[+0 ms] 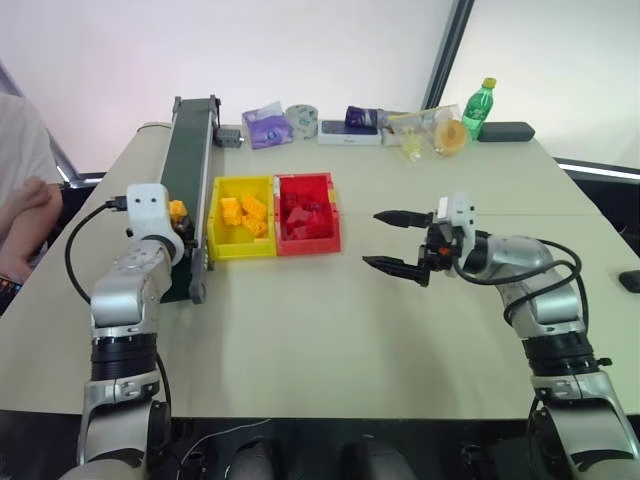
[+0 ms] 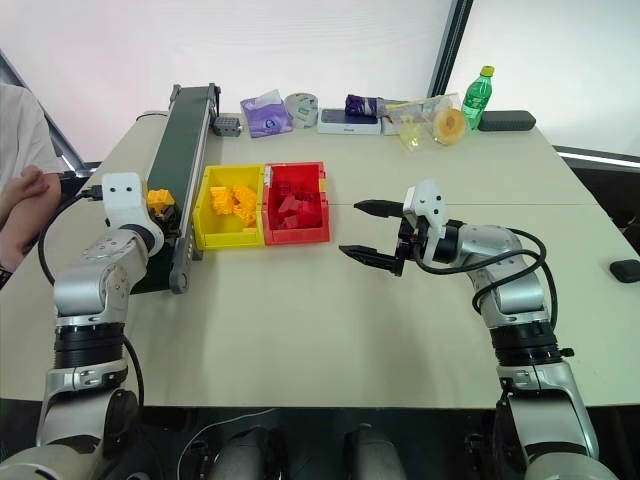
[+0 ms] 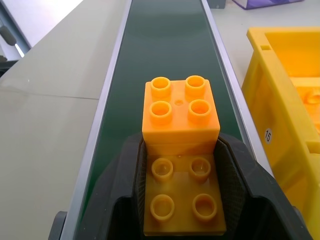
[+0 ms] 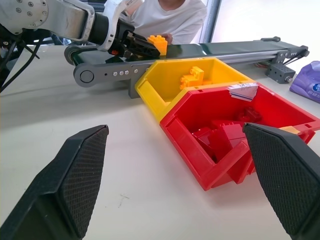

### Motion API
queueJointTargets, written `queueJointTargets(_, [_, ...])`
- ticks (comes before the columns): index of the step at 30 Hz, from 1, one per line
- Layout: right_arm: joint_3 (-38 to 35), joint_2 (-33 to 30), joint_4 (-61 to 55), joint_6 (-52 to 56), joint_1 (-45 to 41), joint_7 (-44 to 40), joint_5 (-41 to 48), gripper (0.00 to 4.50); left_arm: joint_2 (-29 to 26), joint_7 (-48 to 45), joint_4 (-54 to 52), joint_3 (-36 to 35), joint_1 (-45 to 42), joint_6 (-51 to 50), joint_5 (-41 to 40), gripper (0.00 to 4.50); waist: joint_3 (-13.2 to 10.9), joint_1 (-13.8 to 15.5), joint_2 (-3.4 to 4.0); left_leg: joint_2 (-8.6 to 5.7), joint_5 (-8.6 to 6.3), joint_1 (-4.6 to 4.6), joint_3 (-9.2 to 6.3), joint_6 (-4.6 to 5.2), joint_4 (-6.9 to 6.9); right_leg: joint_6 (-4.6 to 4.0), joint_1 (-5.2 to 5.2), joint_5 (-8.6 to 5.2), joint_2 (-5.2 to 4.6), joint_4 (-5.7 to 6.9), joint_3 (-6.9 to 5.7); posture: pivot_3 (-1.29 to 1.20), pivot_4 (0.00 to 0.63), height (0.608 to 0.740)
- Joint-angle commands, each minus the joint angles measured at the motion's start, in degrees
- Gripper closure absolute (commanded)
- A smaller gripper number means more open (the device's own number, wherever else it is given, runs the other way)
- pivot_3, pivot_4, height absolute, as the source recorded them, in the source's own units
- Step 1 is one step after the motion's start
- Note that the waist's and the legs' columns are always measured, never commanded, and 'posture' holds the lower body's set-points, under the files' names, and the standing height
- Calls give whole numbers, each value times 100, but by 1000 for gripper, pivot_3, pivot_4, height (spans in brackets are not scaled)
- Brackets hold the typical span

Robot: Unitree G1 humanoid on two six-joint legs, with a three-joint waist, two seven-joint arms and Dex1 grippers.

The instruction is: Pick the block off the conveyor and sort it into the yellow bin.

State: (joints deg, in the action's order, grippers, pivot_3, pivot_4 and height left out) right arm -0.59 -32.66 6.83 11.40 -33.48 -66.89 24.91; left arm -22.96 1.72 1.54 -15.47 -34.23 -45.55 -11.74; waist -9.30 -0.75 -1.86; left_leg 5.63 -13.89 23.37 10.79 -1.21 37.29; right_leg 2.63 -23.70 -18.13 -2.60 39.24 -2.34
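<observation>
A small yellow-orange block (image 3: 180, 115) rests on the dark green conveyor (image 1: 190, 150) near its front end. My left gripper (image 1: 181, 222) is shut on the block, one black finger on each side of its lower part. The yellow bin (image 1: 240, 250) stands just right of the belt and holds several yellow blocks. A red bin (image 1: 308, 245) with red blocks is joined to its right side. Right of the red bin, my right gripper (image 1: 372, 238) hovers open above the table, pointing toward the bins, with nothing between its fingers (image 4: 75, 175).
A person's arm (image 1: 20, 190) rests at the table's left edge beside the conveyor. Along the far edge lie a purple bag (image 1: 266, 125), a green bottle (image 1: 477, 108) and other small items. A black object (image 1: 630, 281) sits at the far right.
</observation>
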Motion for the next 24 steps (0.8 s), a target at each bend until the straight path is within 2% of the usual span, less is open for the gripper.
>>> queueJointTargets(1, [-135, -82, -196, -46, -38, 3, 55, 0, -59, -145, -463, -79, -222, 380, -31, 3182, 0, 2, 0, 0, 0, 0, 0, 0, 0, 0, 0, 0, 0, 0, 0, 0, 150, 740])
queueJointTargets(6, [-167, -81, -231, -23, -36, 11, 98, 0, -143, -1306, -652, 115, -363, 806, -557, 3182, 0, 11, 0, 0, 0, 1, 0, 0, 0, 0, 1, 0, 1, 0, -1, 0, 150, 740])
queueJointTargets(11, [-217, -42, -262, 127, -59, 17, 246, 0, -181, -2100, 132, 507, -712, 1187, -535, 3182, 0, 2, 0, -3, 0, 0, 2, 0, 0, 0, 1, 0, 5, 0, -1, 0, 150, 740])
queueJointTargets(14, [-228, -11, -237, 83, -95, 82, 224, 0, -232, -2236, 961, 863, -999, 1402, -184, 3182, 0, 2, 0, -5, 0, -1, 3, 0, 2, 0, 1, 0, 10, 0, -1, 0, 150, 740])
queueJointTargets(24, [-330, -125, -440, 65, 55, 272, 211, 0, 88, -2261, 2340, 930, -1688, 1887, -38, 3182, 0, 2, 0, -6, 0, 5, 4, 0, 1, 1, -6, 0, 9, 0, -1, 0, 150, 740])
